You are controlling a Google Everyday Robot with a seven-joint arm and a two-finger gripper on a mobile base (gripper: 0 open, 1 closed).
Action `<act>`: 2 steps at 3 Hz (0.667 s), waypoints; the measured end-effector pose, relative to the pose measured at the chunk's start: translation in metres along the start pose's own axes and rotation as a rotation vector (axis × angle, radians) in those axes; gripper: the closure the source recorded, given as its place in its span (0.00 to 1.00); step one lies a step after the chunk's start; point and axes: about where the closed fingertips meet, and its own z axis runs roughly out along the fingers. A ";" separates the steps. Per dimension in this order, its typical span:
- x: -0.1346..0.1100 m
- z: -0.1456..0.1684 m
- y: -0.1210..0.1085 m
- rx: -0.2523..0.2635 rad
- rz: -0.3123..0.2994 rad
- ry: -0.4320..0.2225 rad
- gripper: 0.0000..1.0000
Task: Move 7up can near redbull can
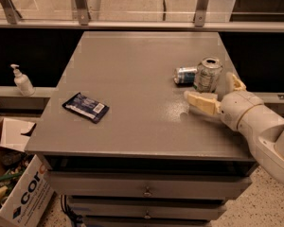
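The 7up can (208, 74) stands upright on the grey table (132, 65) near its right edge. The redbull can (184, 74) lies on its side right beside it, on its left, and the two seem to touch. My gripper (217, 92) comes in from the right and is open, with one cream finger (201, 102) in front of the 7up can and the other (234, 82) to its right. The 7up can stands between the open fingers, and the fingers do not press on it.
A dark blue snack packet (85, 107) lies at the table's front left. A sanitiser bottle (22, 81) stands on a ledge to the left. A cardboard box (14, 195) sits on the floor at lower left. Drawers (144, 188) are under the table top.
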 end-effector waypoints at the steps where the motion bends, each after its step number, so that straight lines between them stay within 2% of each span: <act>1: -0.002 -0.005 0.001 -0.002 -0.006 -0.006 0.00; 2: -0.003 -0.051 -0.006 0.003 -0.014 -0.024 0.00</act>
